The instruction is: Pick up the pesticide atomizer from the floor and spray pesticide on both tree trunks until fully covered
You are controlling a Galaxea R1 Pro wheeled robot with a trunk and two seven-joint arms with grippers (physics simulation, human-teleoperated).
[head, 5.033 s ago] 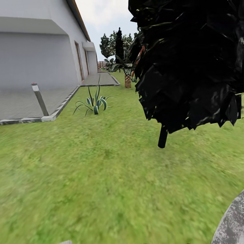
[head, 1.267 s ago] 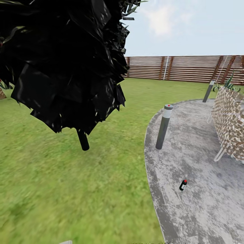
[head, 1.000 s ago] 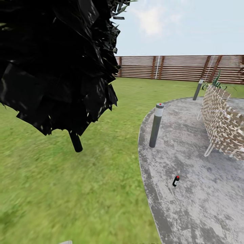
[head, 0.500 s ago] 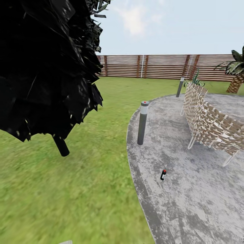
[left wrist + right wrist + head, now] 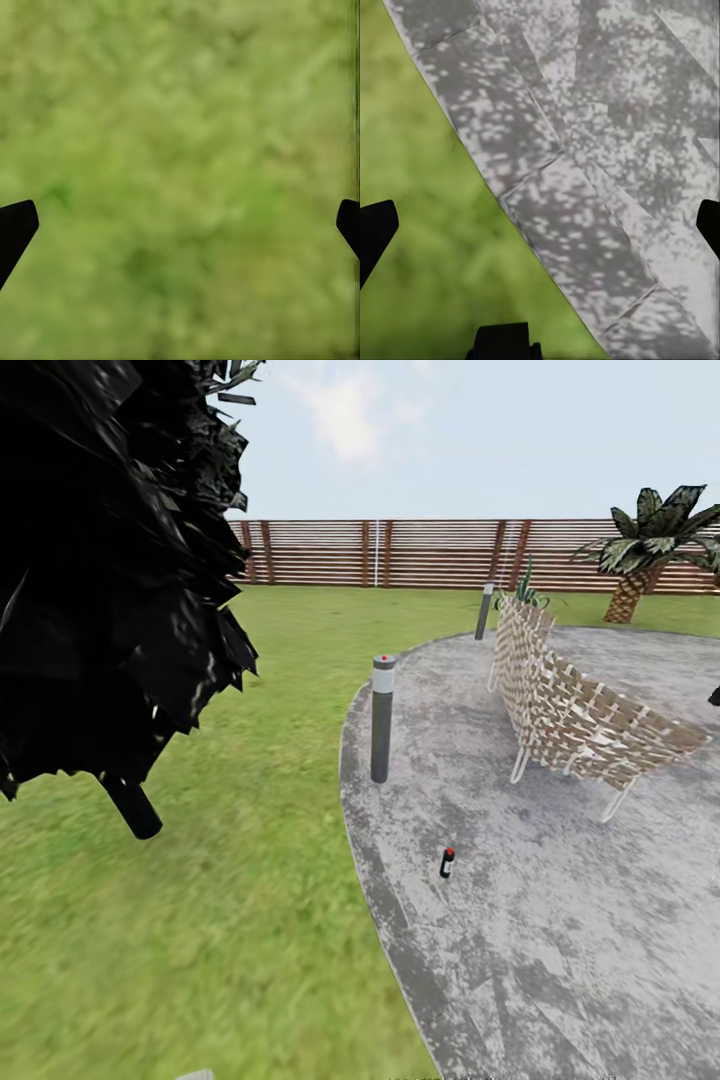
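Observation:
The pesticide atomizer [image 5: 447, 862], a tiny dark-and-whitish bottle with a red top, stands upright on the grey paved patio [image 5: 560, 920], near its curved edge with the lawn [image 5: 230, 920]. The two tall trees with grey-tan trunks are out of view. In the left wrist view, my left gripper [image 5: 180, 232] hangs open over blurred grass, its dark fingertips [image 5: 15, 229] at the picture's sides. My right gripper [image 5: 540, 232] is open too, above the paving's edge [image 5: 585, 225] where it meets grass, and holds nothing.
A near-black cypress [image 5: 100, 560] with a short dark stem [image 5: 132, 810] looms close at the left. A grey lamp post [image 5: 382, 718] stands at the patio's edge, a second [image 5: 485, 610] farther back. A woven chair [image 5: 570, 705], a palm [image 5: 640, 560] and the slat fence [image 5: 400, 552] lie beyond.
The camera has swung to the right: cypress, lamp post, chair and atomizer have all slid left in the picture, and a palm has come into view. The things themselves have not moved.

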